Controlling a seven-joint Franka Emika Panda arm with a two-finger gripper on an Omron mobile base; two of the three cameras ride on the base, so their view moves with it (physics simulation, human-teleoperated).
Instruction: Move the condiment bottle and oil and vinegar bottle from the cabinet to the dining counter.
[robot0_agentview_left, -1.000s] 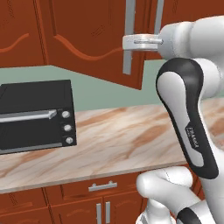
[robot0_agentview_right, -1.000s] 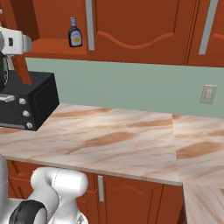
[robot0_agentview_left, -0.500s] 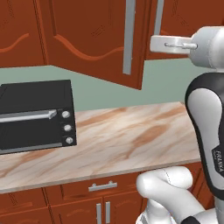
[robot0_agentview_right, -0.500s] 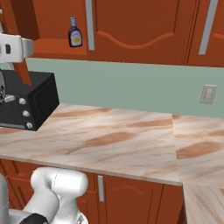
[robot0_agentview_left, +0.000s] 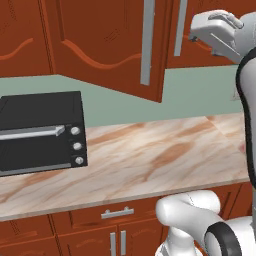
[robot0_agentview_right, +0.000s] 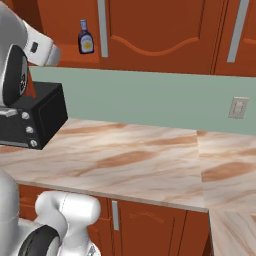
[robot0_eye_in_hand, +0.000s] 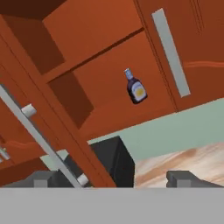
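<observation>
Claw (robot0_eye_in_hand: 113, 179) spread wide, small bottle (robot0_eye_in_hand: 136, 89) ahead on open cabinet (robot0_eye_in_hand: 94, 83) shelf; should go straight, clearing the door.

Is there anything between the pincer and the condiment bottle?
No. In the hand view, the open pincer faces the condiment bottle across bare air.

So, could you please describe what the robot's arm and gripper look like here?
The arm has glossy white rounded shells with dark, nearly black joint sections. Its white hand block is boxy. The gripper ends in two small dark grey, squared finger tips. No cables are visible.
</observation>
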